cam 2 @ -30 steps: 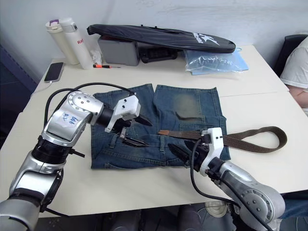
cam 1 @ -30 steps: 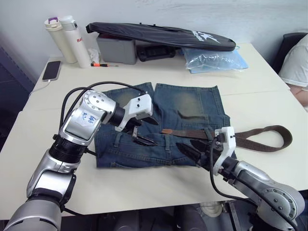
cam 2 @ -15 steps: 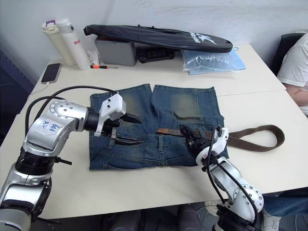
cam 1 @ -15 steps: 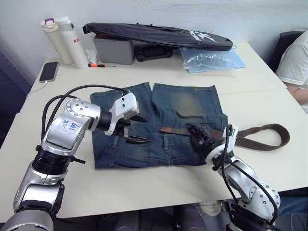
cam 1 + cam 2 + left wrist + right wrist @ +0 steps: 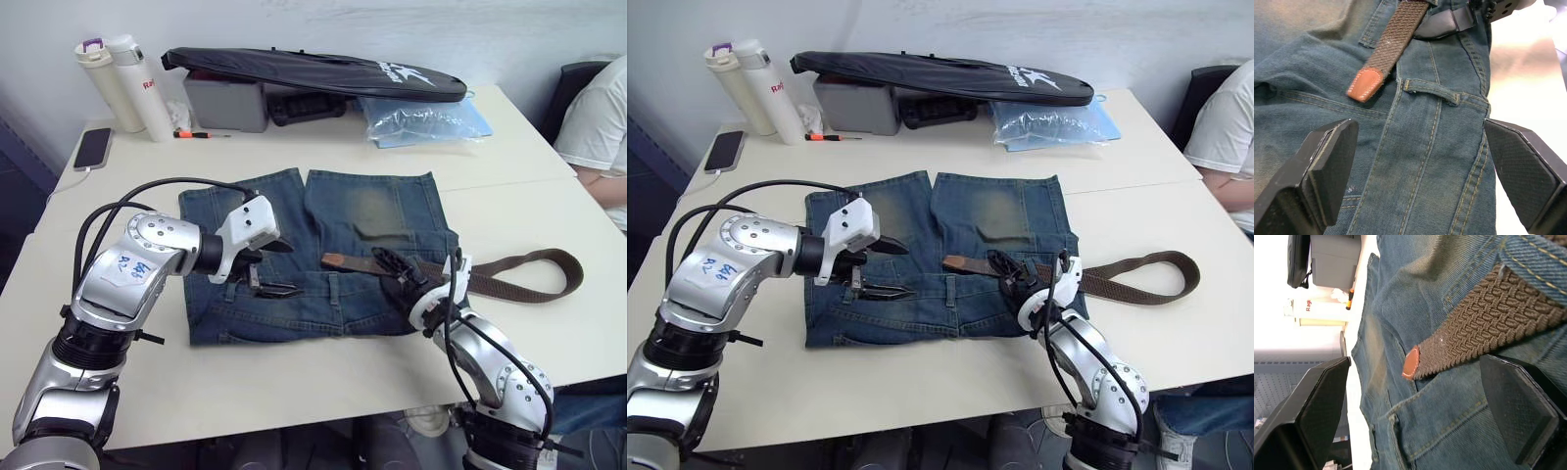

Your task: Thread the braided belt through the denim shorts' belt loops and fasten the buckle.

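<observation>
Shorts flat on table, waistband toward the robot. Belt partly threaded: leather tip lying on the denim past one loop, short of the next loop; rest of the strap trailing off the shorts' right edge in a loose curl on the table. Buckle not made out.

Left gripper spread wide, holding nothing, hovering over the waistband just left of the tip. Right gripper also wide, empty, straddling the strap just behind the tip.

Handling, by judgement: strap woven, light, limp, likely to buckle if pushed from far back. Leather tip stiffer, the better place to pinch for feeding under a loop. Denim soft, apt to bunch and shift; loop flat against the waistband, probably needs lifting or pinning while the tip goes under.
</observation>
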Available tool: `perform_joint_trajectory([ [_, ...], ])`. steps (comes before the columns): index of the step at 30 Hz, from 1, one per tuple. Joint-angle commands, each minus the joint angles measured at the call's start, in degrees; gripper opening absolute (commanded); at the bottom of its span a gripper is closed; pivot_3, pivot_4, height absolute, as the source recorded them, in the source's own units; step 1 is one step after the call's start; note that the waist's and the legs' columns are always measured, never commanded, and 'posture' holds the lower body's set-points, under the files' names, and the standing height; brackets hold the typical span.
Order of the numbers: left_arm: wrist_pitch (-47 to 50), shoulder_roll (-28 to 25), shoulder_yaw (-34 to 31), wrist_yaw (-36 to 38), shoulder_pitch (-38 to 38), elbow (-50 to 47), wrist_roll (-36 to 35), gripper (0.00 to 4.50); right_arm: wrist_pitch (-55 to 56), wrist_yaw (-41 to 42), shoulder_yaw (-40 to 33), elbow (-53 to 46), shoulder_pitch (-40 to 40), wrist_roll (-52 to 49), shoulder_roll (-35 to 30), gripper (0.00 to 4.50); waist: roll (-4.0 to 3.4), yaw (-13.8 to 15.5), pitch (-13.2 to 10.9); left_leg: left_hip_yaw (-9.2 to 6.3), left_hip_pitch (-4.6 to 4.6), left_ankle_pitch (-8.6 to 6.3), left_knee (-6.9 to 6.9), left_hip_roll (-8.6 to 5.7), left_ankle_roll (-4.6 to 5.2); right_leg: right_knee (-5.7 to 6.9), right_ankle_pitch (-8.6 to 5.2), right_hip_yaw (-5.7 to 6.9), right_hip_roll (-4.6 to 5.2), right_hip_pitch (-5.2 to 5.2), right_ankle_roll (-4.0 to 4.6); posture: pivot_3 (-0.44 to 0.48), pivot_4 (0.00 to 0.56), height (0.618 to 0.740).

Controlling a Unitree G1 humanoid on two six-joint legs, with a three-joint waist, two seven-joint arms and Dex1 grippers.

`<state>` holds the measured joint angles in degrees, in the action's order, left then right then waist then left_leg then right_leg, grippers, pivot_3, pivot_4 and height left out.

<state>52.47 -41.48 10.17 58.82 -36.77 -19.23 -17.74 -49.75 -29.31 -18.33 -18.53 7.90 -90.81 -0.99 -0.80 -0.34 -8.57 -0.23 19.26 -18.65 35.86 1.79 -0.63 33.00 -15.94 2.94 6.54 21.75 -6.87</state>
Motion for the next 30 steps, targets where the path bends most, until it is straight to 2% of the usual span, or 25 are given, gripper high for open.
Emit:
perform_joint_trajectory([
  [1, -0.02, -0.76, -1.04, -1.09, 0.04, -2.05, -1.11, 4.48, 1.40, -2.37, 2.44, 1.61, -1.06, 0.61, -0.60, 4.50, 0.00, -0.05, 0.01, 0.00, -0.01, 0.00, -0.02, 0.00, 0.00, 0.00, 0.00, 0.00, 0.00, 0.00, 0.01, 0.000, 0.150, 0.740],
  [10, -0.40, -0.48, -1.29, -3.40, 1.06, -2.75, -1.50, 4.48, 2.01, -7.54, 4.56, 2.43, -3.48, -1.56, -6.02, 4.50, 0.30, 0.20, 0.19, 0.00, -0.06, 0.00, -0.07, 0.04, 0.00, -0.08, -0.12, 0.00, 0.00, -0.01, 0.21, 0.000, 0.150, 0.740],
  [14, -0.33, -0.45, -1.20, -4.07, 1.61, -3.38, -1.72, 4.48, 1.64, -4.75, 6.19, 4.33, -0.74, 0.49, -8.52, 4.50, 0.45, 0.15, 0.28, -0.03, -0.07, 0.00, -0.04, 0.03, 0.00, -0.12, -0.23, 0.01, 0.02, -0.02, 0.42, 0.000, 0.150, 0.740],
  [17, -0.43, -0.65, -1.38, -3.98, 1.32, -3.08, -2.18, 4.48, -6.93, 8.21, 10.77, -2.91, -0.50, 4.16, -20.39, 4.50, 0.40, 0.25, 0.25, -0.02, -0.08, -0.01, 0.00, 0.02, 0.00, -0.13, -0.41, -0.01, 0.05, -0.05, 0.76, 0.000, 0.150, 0.740],
  [20, -1.64, -1.21, -1.05, -3.46, 1.15, -1.94, -2.05, 4.48, -10.55, 20.43, 11.86, -11.83, 0.74, 6.89, -32.61, 4.50, 0.30, 0.50, 0.13, -0.03, -0.01, -0.03, 0.00, -0.04, 0.04, -0.18, -0.50, 0.02, 0.07, -0.04, 0.90, 0.000, 0.150, 0.740],
  [22, -2.88, -1.17, -0.32, -3.00, 0.67, -0.76, -1.69, 4.48, -9.53, 33.65, 14.27, -18.45, 2.17, 16.03, -43.77, 4.50, 0.07, 0.57, -0.04, 0.03, 0.06, -0.08, 0.01, -0.04, 0.11, -0.24, -0.42, 0.01, 0.05, 0.01, 0.77, 0.000, 0.150, 0.740],
  [24, -3.96, -0.42, 0.59, -2.69, -0.23, 0.38, -1.50, 4.48, -2.87, 46.54, 21.54, -22.33, 1.93, 31.82, -55.50, 4.50, 0.13, 0.49, -0.12, 0.08, 0.16, -0.14, 0.08, -0.05, 0.21, -0.40, -0.38, 0.01, -0.01, 0.10, 0.67, 0.000, 0.150, 0.740],
  [25, -4.38, 0.01, 0.97, -2.53, -0.71, 0.81, -1.52, 4.48, 0.77, 51.31, 24.85, -22.82, 1.27, 38.30, -59.33, 4.50, 0.21, 0.50, -0.12, 0.07, 0.15, -0.17, 0.07, -0.02, 0.28, -0.44, -0.38, 0.01, -0.05, 0.10, 0.66, 0.000, 0.150, 0.740],
  [28, -5.62, 0.91, 1.96, -2.16, -1.99, 2.18, -1.39, 4.48, 8.29, 58.44, 31.71, -20.07, 0.32, 51.02, -62.95, 4.50, 0.61, 0.45, -0.19, -0.01, 0.03, -0.16, -0.06, 0.04, 0.26, -0.49, -0.42, 0.09, -0.13, 0.03, 0.55, 0.000, 0.150, 0.740],
  [30, -6.19, 1.21, 2.49, -2.08, -2.59, 2.94, -1.21, 4.48, 11.60, 61.57, 35.50, -17.59, 0.86, 58.14, -63.17, 4.50, 0.58, 0.46, -0.21, 0.01, 0.04, -0.09, -0.08, 0.04, 0.12, -0.50, -0.15, 0.08, -0.11, 0.04, 0.04, 0.000, 0.150, 0.740],
])
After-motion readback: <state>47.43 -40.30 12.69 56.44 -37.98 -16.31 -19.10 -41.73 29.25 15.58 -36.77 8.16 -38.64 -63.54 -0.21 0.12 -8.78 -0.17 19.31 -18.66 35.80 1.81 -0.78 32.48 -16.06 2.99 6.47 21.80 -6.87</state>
